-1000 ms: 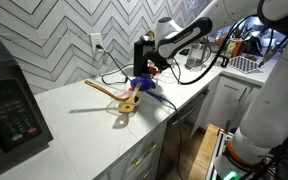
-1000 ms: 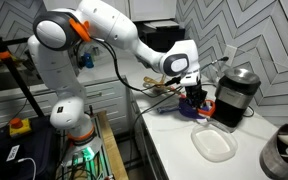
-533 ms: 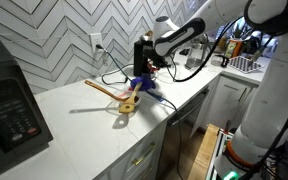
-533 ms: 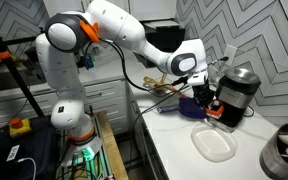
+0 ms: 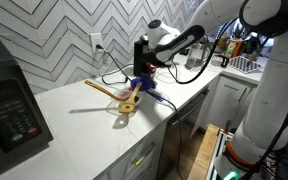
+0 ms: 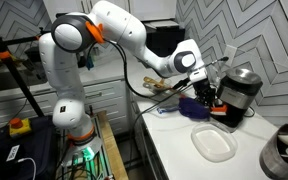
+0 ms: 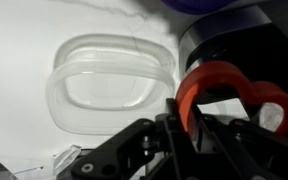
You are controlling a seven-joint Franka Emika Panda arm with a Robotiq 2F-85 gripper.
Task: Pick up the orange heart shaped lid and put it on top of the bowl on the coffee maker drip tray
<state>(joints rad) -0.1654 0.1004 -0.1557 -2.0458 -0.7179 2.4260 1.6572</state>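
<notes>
Close against the black coffee maker [image 5: 142, 52], the gripper [image 5: 152, 62] hangs low with its fingers clamped on the orange heart-shaped lid [image 7: 222, 88]. The wrist view shows the lid pinched by its edge, which leaves the middle clear. The blue-purple bowl [image 5: 141, 84] sits at the machine's foot, just below the gripper, so I judge only a short move over its rim and a release remain, keeping clear of the clear plastic tray [image 7: 109, 85] lying nearby on the white counter [image 5: 84, 125].

A kitchen: white countertop [image 5: 74, 120], herringbone-tiled backsplash [image 5: 44, 35], drawers [image 5: 134, 160] below, coffee maker [image 5: 139, 52] by a wall outlet [image 5: 97, 42].
</notes>
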